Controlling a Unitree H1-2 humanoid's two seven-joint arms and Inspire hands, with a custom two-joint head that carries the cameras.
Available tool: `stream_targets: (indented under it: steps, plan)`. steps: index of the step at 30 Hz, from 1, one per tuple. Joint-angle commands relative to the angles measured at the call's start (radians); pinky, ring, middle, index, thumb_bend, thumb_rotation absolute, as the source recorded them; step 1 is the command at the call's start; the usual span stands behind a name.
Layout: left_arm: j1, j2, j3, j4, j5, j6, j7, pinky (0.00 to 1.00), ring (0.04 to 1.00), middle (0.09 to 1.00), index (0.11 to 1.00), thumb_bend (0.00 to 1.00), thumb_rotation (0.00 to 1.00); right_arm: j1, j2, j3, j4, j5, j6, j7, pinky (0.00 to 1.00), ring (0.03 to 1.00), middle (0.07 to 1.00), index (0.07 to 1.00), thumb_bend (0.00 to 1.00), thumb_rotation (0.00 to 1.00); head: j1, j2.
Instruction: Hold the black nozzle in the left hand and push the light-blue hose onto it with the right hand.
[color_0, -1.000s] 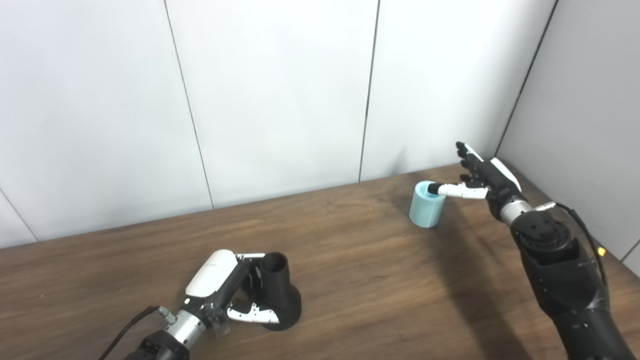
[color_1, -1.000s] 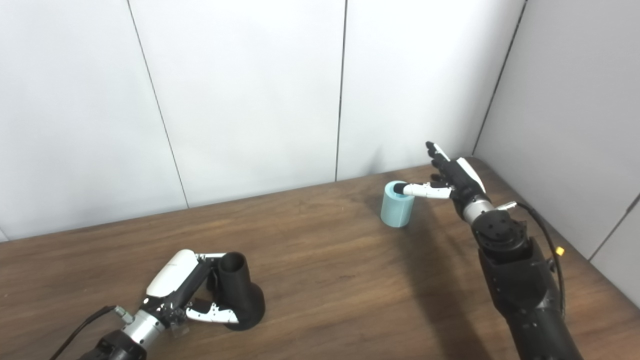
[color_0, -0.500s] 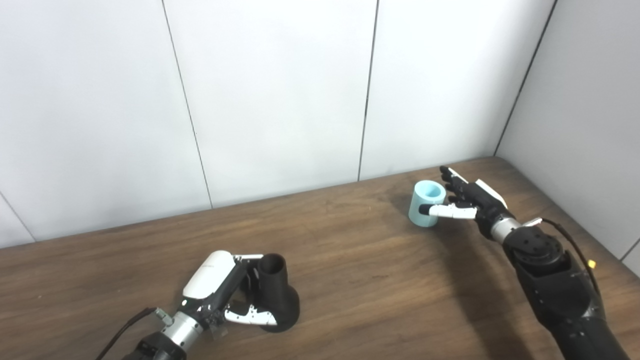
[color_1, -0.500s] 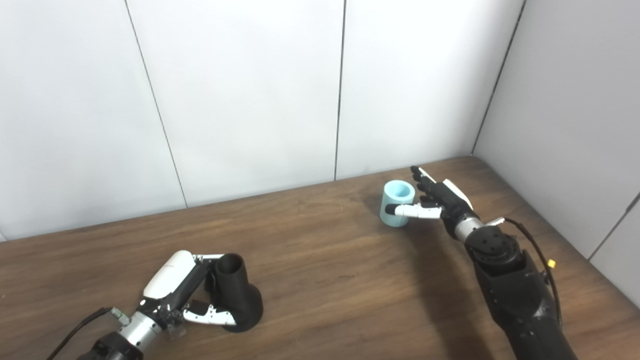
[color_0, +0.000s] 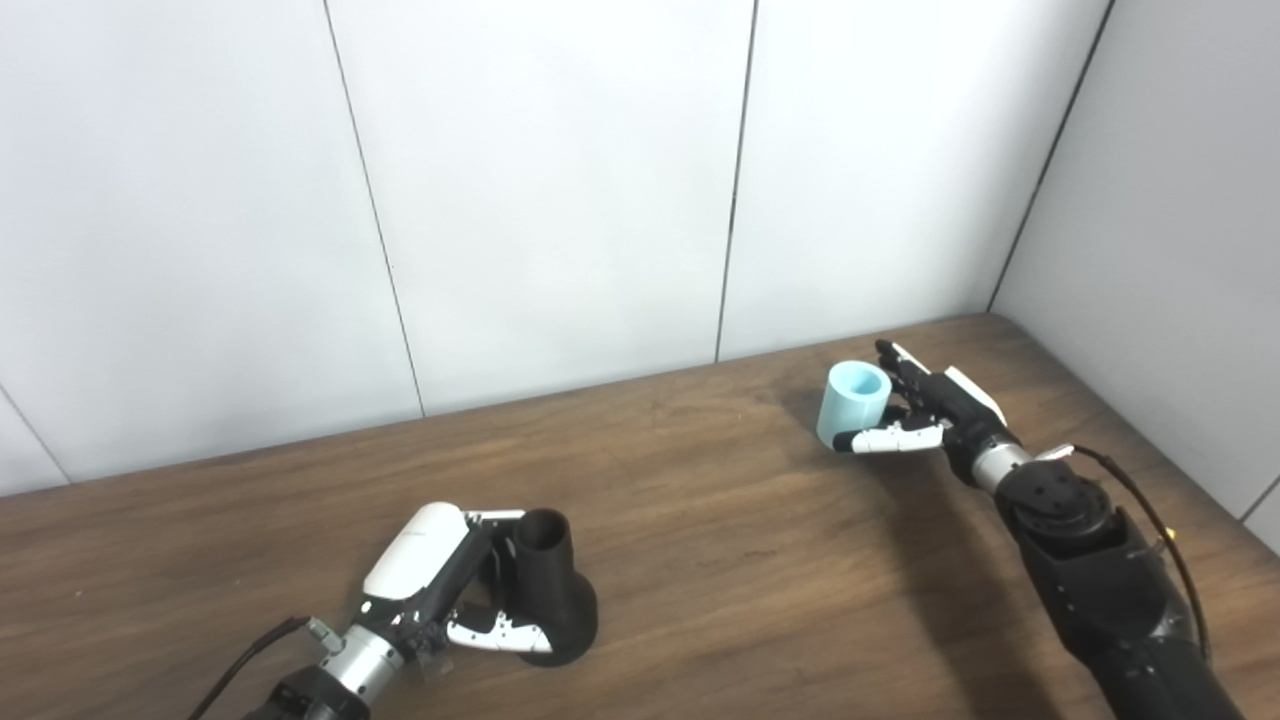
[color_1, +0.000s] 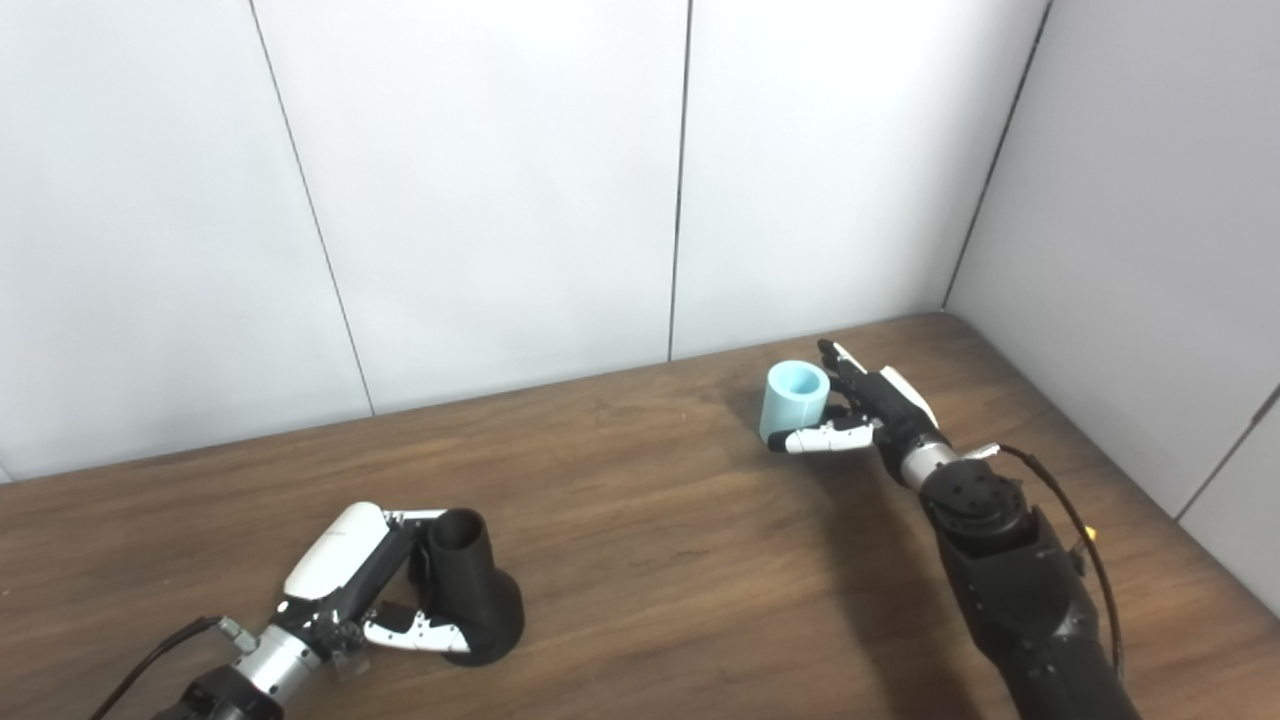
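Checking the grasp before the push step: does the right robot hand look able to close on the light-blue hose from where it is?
Probably yes. The right robot hand is beside the upright light-blue hose, fingers apart around it, nothing between them.

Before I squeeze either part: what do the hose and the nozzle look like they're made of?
Hose: a short, thick-walled light-blue tube with a matte, even surface; probably soft plastic or rubber, though stiffness cannot be seen. Nozzle: matte black with no glare, a flared base and a narrow neck; likely rigid moulded or printed plastic. Table: brown wood grain, possibly laminate.
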Motion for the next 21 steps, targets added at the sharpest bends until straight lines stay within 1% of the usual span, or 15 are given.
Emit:
stream_targets:
  steps: [1,4,5,7,10,14,19,20,21]
  plan:
    - [0.153,0.091,-0.065,0.098,0.083,0.043,-0.168,0.36,0.377,0.47,0.509,0.5,0.0,-0.055,-0.002,-0.01,0.008,0.015,-0.035,-0.016,0.86,0.955,0.995,0.988,0.82,0.07,0.005,0.005]
    - [0.156,0.094,-0.06,0.089,0.07,0.047,-0.178,0.36,0.377,0.468,0.509,0.5,0.0,-0.062,0.011,-0.005,0.021,0.001,-0.04,-0.043,0.86,0.937,0.979,0.98,0.79,0.04,0.006,0.009]
    - [0.157,0.095,-0.058,0.087,0.067,0.045,-0.177,0.36,0.378,0.471,0.509,0.5,0.0,-0.066,0.015,0.001,0.029,-0.016,-0.045,-0.063,0.83,0.901,0.953,0.962,0.78,0.03,0.006,0.009]
    - [0.159,0.099,-0.058,0.08,0.065,0.044,-0.176,0.36,0.378,0.473,0.51,0.5,0.0,-0.07,0.021,0.006,0.04,-0.034,-0.054,-0.089,0.8,0.861,0.924,0.941,0.78,0.02,0.01,0.012]
    - [0.161,0.1,-0.056,0.077,0.061,0.042,-0.176,0.36,0.38,0.476,0.509,0.5,0.0,-0.079,0.032,0.01,0.065,-0.046,-0.074,-0.118,0.79,0.834,0.899,0.923,0.77,0.01,0.015,0.016]
    - [0.164,0.101,-0.056,0.071,0.056,0.049,-0.187,0.37,0.383,0.477,0.508,0.5,0.0,-0.091,0.043,0.016,0.101,-0.046,-0.109,-0.127,0.78,0.818,0.88,0.877,0.76,0.0,0.018,0.02]
    - [0.167,0.101,-0.06,0.061,0.063,0.066,-0.195,0.38,0.385,0.474,0.509,0.5,0.0,-0.095,0.049,0.033,0.107,-0.052,-0.119,-0.125,0.76,0.757,0.831,0.831,0.76,0.0,0.023,0.028]
    - [0.168,0.101,-0.059,0.057,0.062,0.068,-0.197,0.38,0.385,0.475,0.509,0.5,0.0,-0.095,0.047,0.039,0.111,-0.055,-0.13,-0.121,0.75,0.745,0.814,0.817,0.76,0.0,0.024,0.029]
    - [0.169,0.102,-0.059,0.054,0.061,0.069,-0.199,0.38,0.386,0.478,0.507,0.5,0.0,-0.094,0.045,0.043,0.113,-0.055,-0.138,-0.118,0.71,0.722,0.788,0.794,0.76,0.0,0.026,0.029]
